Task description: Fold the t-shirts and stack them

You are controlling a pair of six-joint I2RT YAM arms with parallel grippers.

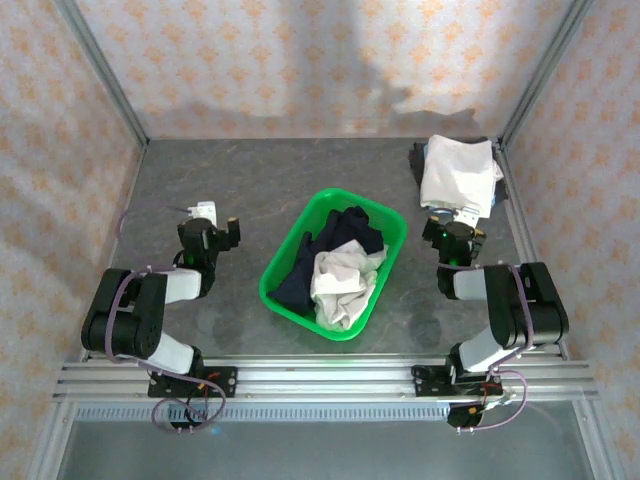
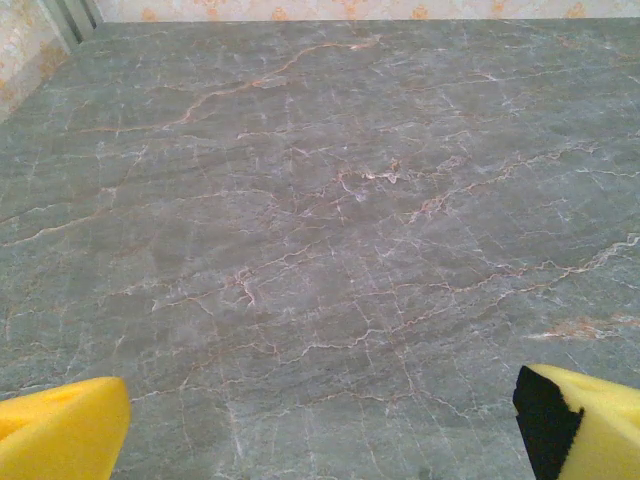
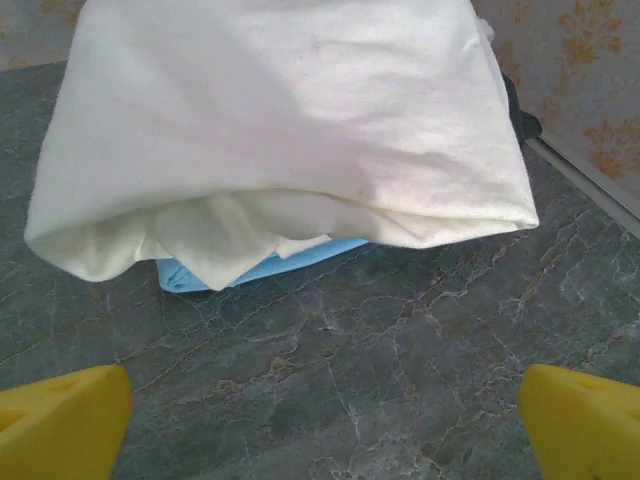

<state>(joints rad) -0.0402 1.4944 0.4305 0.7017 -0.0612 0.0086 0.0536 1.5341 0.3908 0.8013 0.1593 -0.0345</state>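
A folded cream t-shirt [image 1: 458,172] lies at the back right of the table, on top of a light blue cloth [image 3: 260,262] and a dark garment. In the right wrist view that folded shirt [image 3: 290,130] sits just ahead of my right gripper [image 3: 325,425], which is open with bare table between its yellow fingertips [image 3: 585,420]. A crumpled cream t-shirt [image 1: 342,285] rests in the green basket [image 1: 290,250]. My left gripper [image 2: 320,430] is open over bare marble left of the basket, holding nothing. From above, the left gripper [image 1: 207,213] and right gripper [image 1: 452,218] both point toward the back.
Dark navy garments [image 1: 340,235] share the basket with the crumpled shirt. Patterned walls and metal frame posts [image 1: 110,80] close in the table on three sides. Open marble surface [image 2: 320,200] stretches ahead of the left gripper.
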